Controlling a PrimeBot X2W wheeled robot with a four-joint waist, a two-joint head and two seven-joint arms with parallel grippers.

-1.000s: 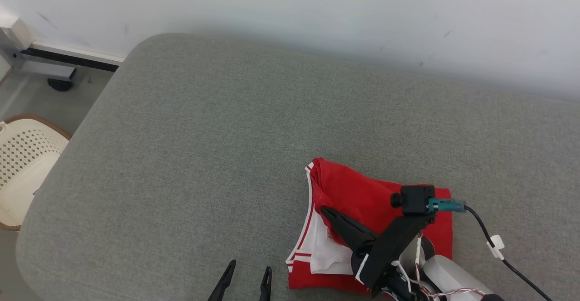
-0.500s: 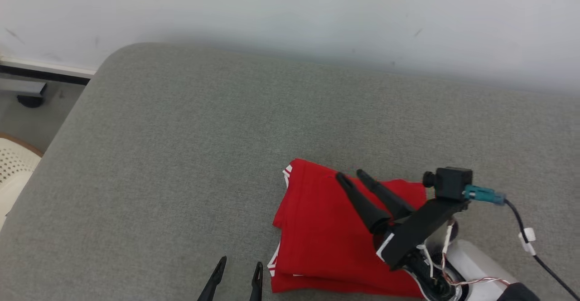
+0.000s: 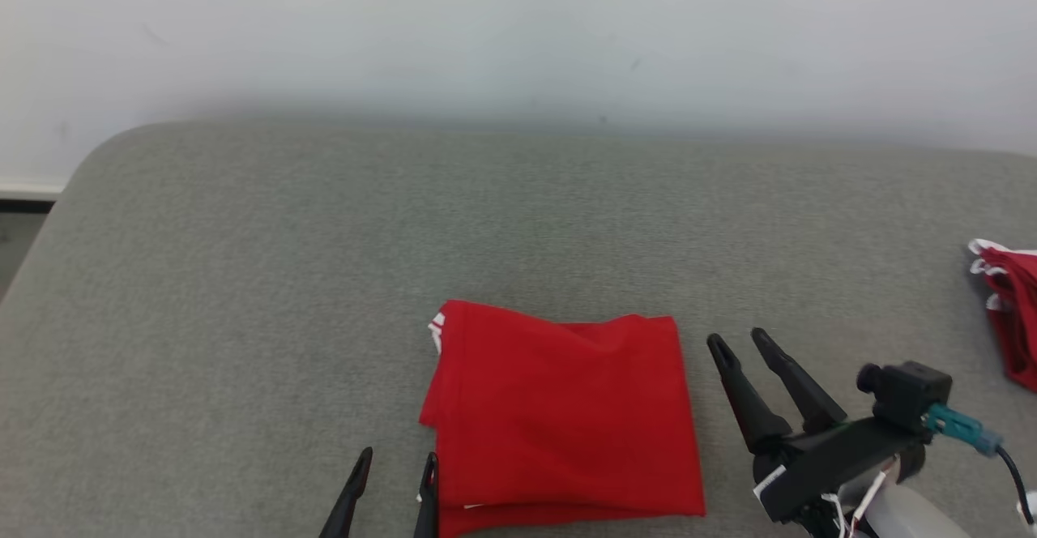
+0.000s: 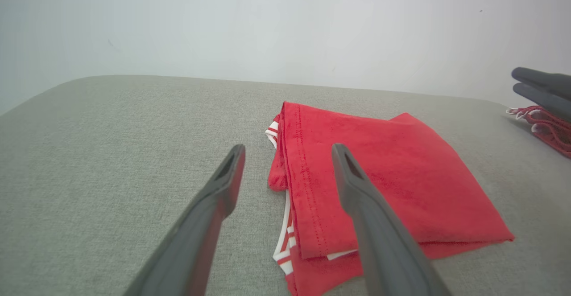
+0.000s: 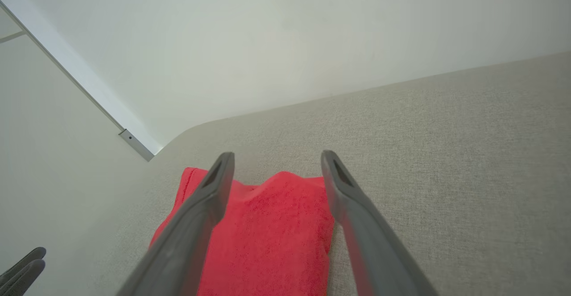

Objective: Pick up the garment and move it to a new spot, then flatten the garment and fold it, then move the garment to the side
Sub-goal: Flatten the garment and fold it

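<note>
Shows red garment (image 3: 559, 416) folded flat on grey cushion (image 3: 243, 279) between left gripper (image 3: 399, 454) and right gripper (image 3: 737, 338), both with fingers apart and empty; probably leaves only the move aside.

Red garment (image 3: 563, 416) folded flat, white-trimmed edge left.

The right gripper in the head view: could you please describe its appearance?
The right gripper has two long, tapering black jaws on a black bracket, with a boxy black camera and a teal connector feeding a black cable.
</note>
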